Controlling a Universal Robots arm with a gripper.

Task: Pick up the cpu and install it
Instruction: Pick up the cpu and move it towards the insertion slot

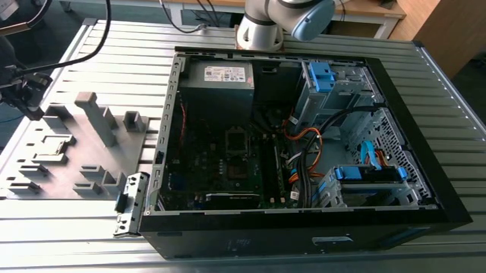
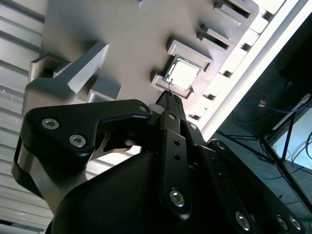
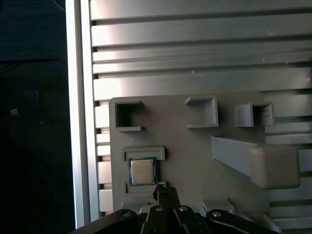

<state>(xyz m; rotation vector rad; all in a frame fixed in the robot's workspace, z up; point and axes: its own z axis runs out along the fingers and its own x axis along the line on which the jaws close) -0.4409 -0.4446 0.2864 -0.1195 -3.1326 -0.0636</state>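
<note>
The cpu (image 3: pixel 142 171) is a small flat silver square with a green rim, lying face up in a shallow pocket of the grey holder plate (image 3: pixel 195 146). The second wrist view shows the cpu (image 2: pixel 183 72) just beyond my fingertips. My gripper (image 3: pixel 164 191) hovers beside the chip's edge, apart from it, with its fingers (image 2: pixel 168 105) drawn together and nothing between them. In the exterior view the gripper (image 1: pixel 27 96) hangs over the holder plate (image 1: pixel 83 151) at that view's far left, with the cpu (image 1: pixel 52 147) below it.
An open computer case (image 1: pixel 425 187) lies on the slatted metal table (image 1: pixel 114 62). Inside are the motherboard with its socket bracket (image 1: pixel 237 139), a grey power-supply box (image 1: pixel 218 77), cables and blue drive bays. Tall blocks (image 1: pixel 95 116) rise from the holder plate. The table edge (image 3: pixel 80 122) is close by.
</note>
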